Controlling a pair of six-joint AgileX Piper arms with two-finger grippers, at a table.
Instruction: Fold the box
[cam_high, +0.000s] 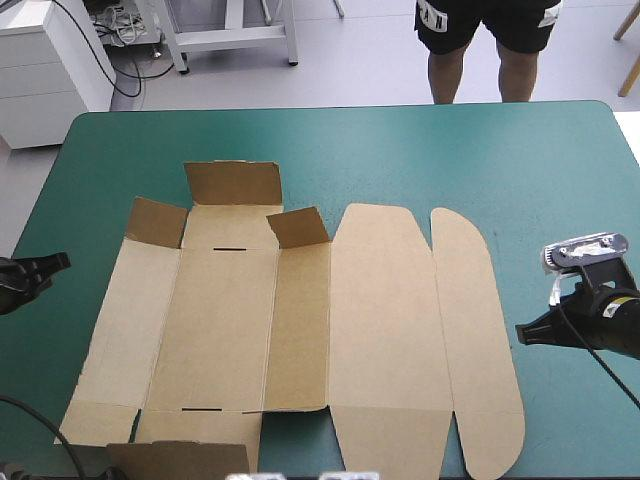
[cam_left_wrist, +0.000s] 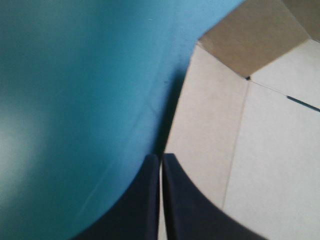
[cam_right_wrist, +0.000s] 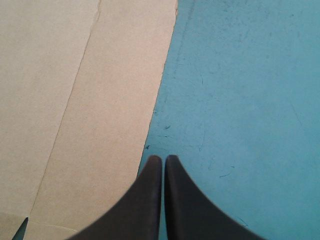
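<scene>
Item: box (cam_high: 300, 330), flat on teal-green cover (cam_high: 400, 150), frame centre to lower edge. Long axis left-right, rounded lid flap (cam_high: 480, 340) pointing right. I read left gripper (cam_high: 60, 262) closed, beside box's left edge; right gripper (cam_high: 522, 333) closed, just beside flap.

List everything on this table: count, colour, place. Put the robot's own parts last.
box: one, brown, a flat cut sheet spread across the middle of the table, with small flaps tilted up at its far left end
table cover: one, teal-green, under the box and bare all around it
left claw: one, black, shut, empty, by the box's left edge
right claw: one, black, shut, empty, over the bare cover beside the box's right edge
</scene>
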